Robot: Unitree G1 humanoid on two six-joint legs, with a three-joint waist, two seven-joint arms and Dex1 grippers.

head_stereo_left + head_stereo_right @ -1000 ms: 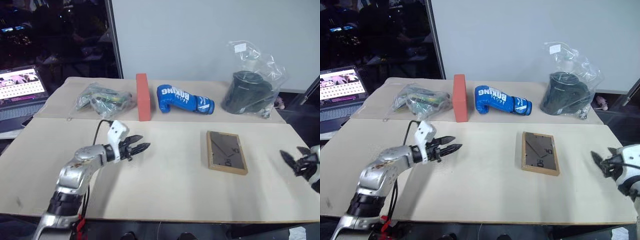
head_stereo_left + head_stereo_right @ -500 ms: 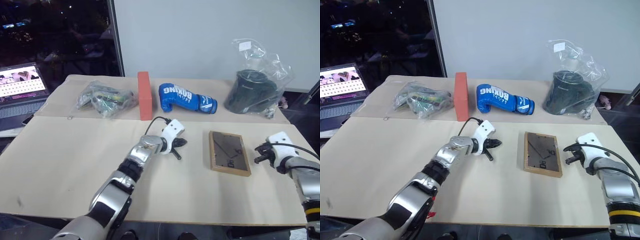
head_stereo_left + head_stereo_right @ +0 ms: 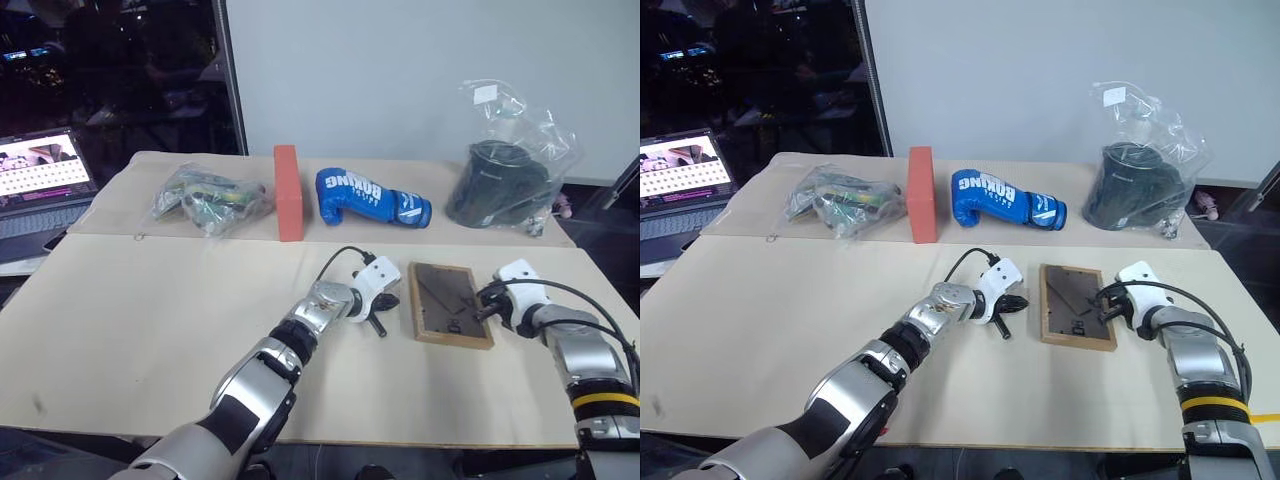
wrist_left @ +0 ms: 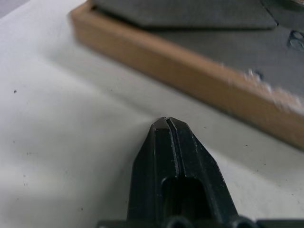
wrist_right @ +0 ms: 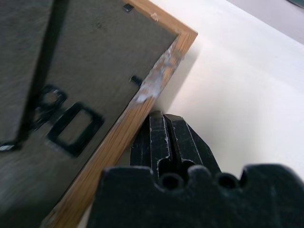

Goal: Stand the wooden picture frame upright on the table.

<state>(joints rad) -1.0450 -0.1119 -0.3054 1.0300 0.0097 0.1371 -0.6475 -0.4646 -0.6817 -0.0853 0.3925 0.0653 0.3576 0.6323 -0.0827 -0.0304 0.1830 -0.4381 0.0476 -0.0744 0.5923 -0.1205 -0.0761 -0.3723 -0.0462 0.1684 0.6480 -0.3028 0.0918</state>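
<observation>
Left eye view: the wooden picture frame (image 3: 451, 303) is laid flat, back up, on the worktop (image 3: 150, 320) between the clenched left pincer (image 3: 385, 303) and the clenched right pincer (image 3: 482, 302), its long side running away; the right pincer is nearer.

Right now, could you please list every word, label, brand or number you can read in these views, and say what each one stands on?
"BOXING": white letters on the blue boxing glove.
Smaller white print under it on the glove: too small to read.
Laptop screen: rows of content, too blurred to read.
White tag on the clear plastic bag: nothing legible.
Back of the wooden picture frame: no text, only metal fittings.
</observation>
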